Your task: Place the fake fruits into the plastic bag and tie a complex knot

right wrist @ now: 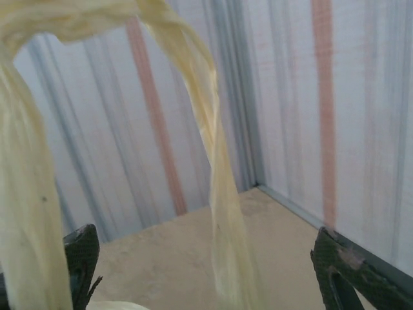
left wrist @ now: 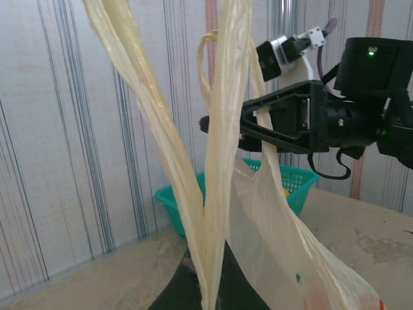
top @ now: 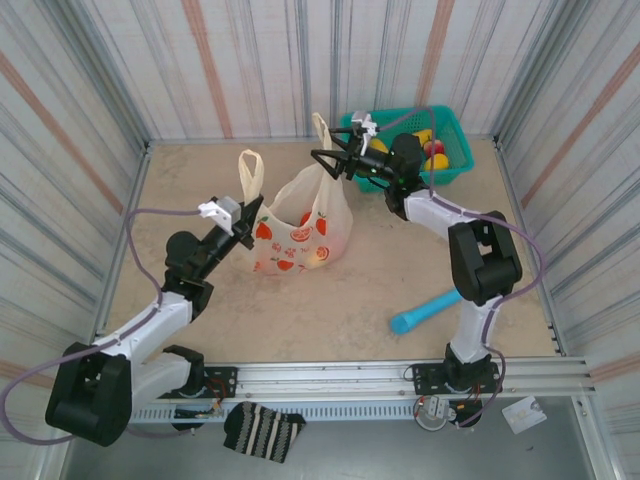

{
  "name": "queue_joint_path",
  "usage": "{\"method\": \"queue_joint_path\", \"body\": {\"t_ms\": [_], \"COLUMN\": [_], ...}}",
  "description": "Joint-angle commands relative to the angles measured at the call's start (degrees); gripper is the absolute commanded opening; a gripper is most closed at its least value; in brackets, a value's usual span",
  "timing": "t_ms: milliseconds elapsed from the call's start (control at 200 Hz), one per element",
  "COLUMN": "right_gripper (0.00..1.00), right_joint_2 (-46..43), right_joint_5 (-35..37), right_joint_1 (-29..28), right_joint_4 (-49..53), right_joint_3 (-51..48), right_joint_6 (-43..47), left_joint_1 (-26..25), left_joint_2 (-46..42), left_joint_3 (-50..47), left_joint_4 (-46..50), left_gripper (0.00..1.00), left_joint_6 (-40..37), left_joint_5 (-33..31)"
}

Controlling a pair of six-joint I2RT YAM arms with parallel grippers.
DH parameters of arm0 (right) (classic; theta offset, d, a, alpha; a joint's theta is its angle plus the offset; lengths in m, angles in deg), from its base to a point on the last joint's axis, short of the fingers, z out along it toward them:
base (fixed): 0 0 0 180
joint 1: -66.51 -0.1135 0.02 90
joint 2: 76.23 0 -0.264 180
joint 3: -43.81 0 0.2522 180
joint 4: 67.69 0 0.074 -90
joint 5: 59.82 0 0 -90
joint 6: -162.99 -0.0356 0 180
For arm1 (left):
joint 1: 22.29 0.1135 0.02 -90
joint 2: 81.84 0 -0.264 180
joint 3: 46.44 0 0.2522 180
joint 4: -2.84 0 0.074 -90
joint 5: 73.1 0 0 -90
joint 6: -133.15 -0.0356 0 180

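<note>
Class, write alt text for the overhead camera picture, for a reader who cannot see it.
A cream, fruit-printed plastic bag stands at the centre; the left gripper, jaws shut, grips its left edge, while the right gripper straddles its far handle with open jaws. A teal basket holding fake fruits sits in the far right corner, and a blue stick lies nearer.

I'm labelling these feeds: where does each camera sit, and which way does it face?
Top external: overhead, near side, looking down; left gripper, right gripper, plastic bag, basket.
Left wrist: low beside the bag, facing right gripper and basket; own gripper at bottom.
Right wrist: faces the wall corner through a bag handle; own fingertips at lower corners.
Shared: bag handles, all three.
</note>
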Motion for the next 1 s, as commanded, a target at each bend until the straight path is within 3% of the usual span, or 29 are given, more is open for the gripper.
{"method": "queue_joint_path", "body": {"t_ms": [0, 60, 195, 381, 486, 671, 796, 992], "right_gripper": [0.77, 0.66, 0.0, 0.0, 0.0, 0.0, 0.0, 0.0], "right_joint_2": [3.0, 4.0, 4.0, -5.5, -14.0, -24.6, -28.6, -32.6], "right_joint_5": [-10.0, -10.2, -7.6, 1.6, 10.1, 24.8, 27.1, 26.0], "right_joint_1": [-1.6, -1.7, -1.0, -0.4, -3.0, -9.7, -11.9, -12.2], "right_joint_4": [3.4, 5.3, 7.8, 17.2, 27.2, 35.0, 34.4, 32.5], "right_joint_3": [5.4, 6.8, 8.0, 2.9, -1.0, -8.7, -13.3, -18.1], "right_joint_6": [-3.7, -3.5, -3.1, 6.5, 19.0, 40.3, 47.8, 50.6], "left_joint_1": [0.2, 0.2, 0.6, 0.8, 0.9, 0.4, 0.1, -0.1], "left_joint_2": [0.9, 1.7, 2.4, 1.9, 2.5, 7.1, 12.3, 16.5], "left_joint_3": [1.7, 2.0, 2.6, 6.3, 12.2, 22.5, 28.9, 29.9], "left_joint_4": [-2.3, -2.6, -2.3, 5.1, 14.8, 25.9, 32.6, 31.1], "left_gripper": [0.0, 0.0, 0.0, 0.0, 0.0, 0.0, 0.0, 0.0], "left_joint_6": [-1.1, -1.0, -0.7, -0.1, 2.1, 8.3, 8.4, 11.2], "left_joint_5": [2.3, 2.7, 3.3, 4.3, 5.8, 12.1, 18.7, 24.1]}}
